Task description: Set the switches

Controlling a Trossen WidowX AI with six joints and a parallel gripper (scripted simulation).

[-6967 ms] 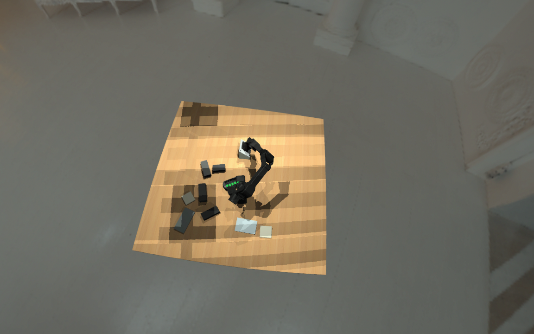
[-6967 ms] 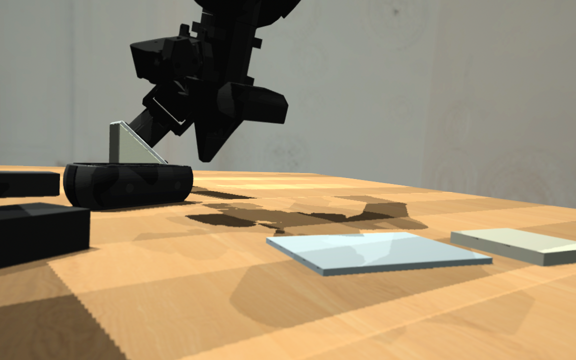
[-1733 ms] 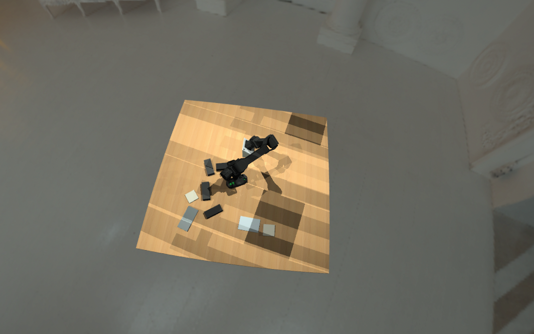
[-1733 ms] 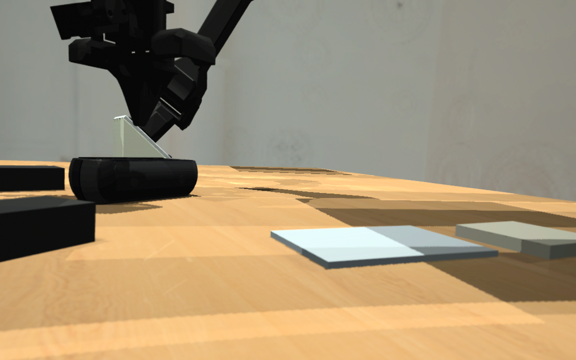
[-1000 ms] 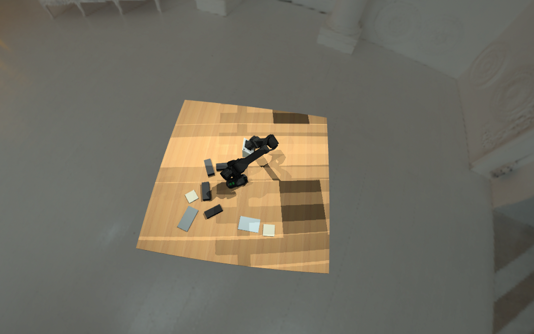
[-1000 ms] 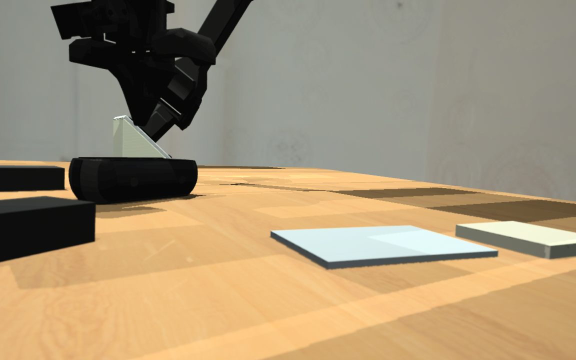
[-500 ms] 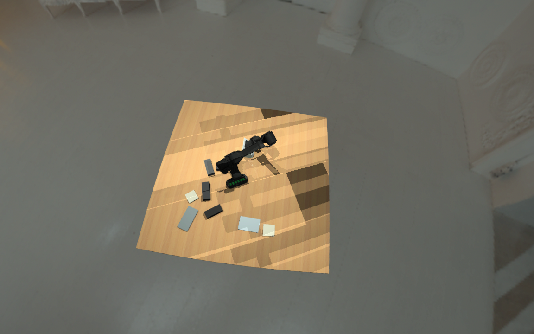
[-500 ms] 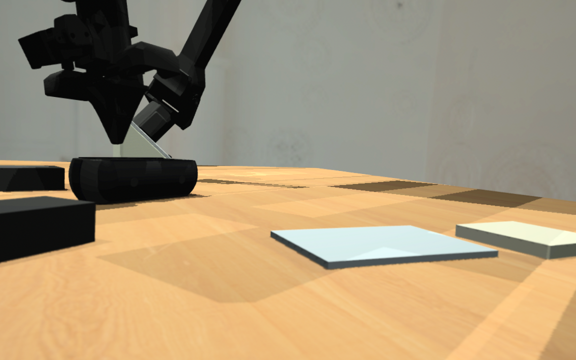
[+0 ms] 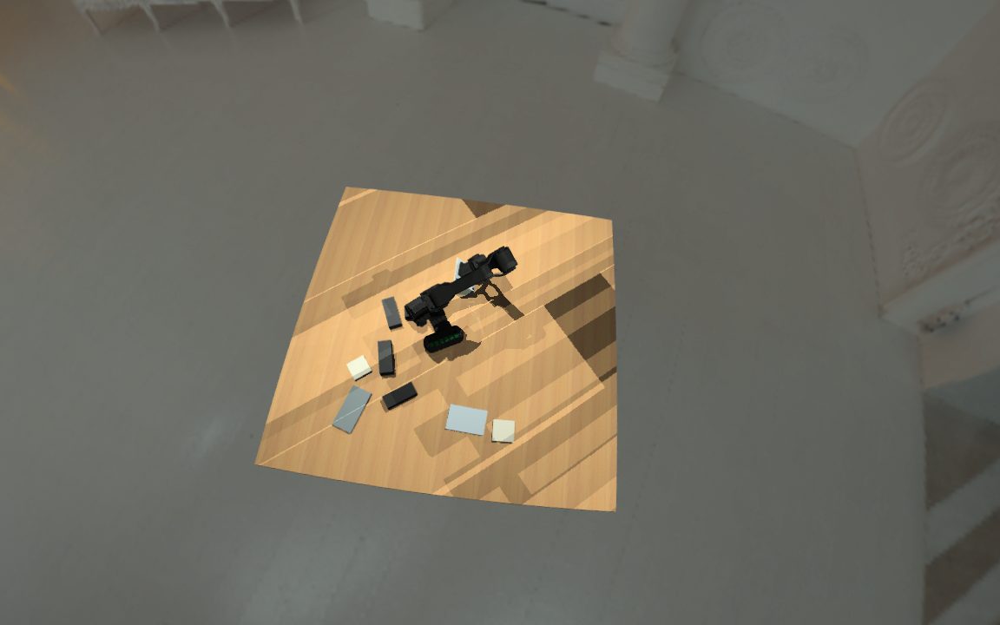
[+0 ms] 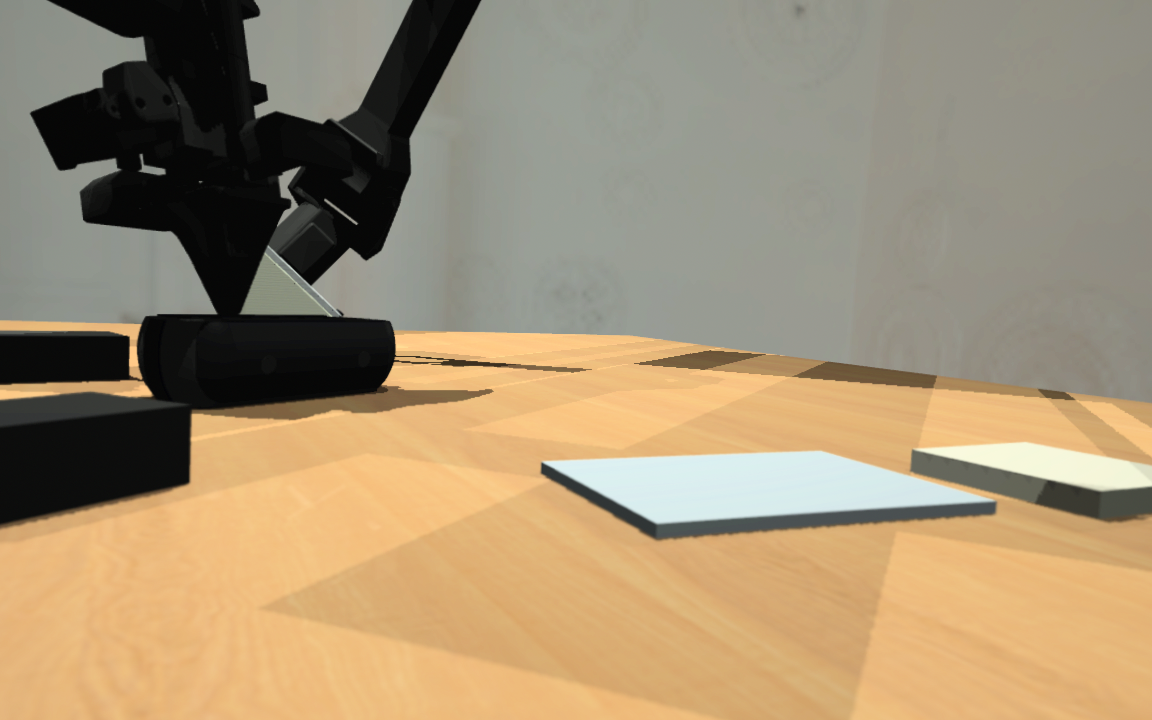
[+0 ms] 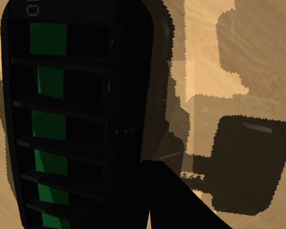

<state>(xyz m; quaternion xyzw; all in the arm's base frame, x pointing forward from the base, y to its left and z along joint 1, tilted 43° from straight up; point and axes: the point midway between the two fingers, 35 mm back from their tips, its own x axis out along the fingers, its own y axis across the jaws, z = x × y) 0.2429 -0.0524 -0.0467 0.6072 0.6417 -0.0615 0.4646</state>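
1. Grey floor spreads around the wooden bench [image 9: 550, 256] [image 10: 741, 626] [image 11: 206, 19] in the top view. The controller unit [image 9: 443, 339] [image 10: 294, 353] [image 11: 130, 79] is near the middle of the frame, with its row of green faces upward. You bring the gripper [image 9: 440, 325] [image 10: 228, 311] [image 11: 152, 170] from above it in this frame; the dark block [image 9: 386, 357] to its left should be left alone.

2. In the exterior view, the unit sits left of centre, apparently on its base. The fingers are closed, with nothing between them, and their tip points down to its top edge. You cannot tell here whether it touches. I think the step is to press a switch, so please lower gently and straight, because a sideways push could slide the unit.

3. In the wrist view, the unit fills the left side, and the tip is at lower centre, by the right long edge. Here you should be careful: the tip may catch the rim instead of a rocker. Centre it on one rocker, between the ribs. Press the green end for ON or the dark end for OFF, following the label, which is hidden now. Then lift fully before you move to another.
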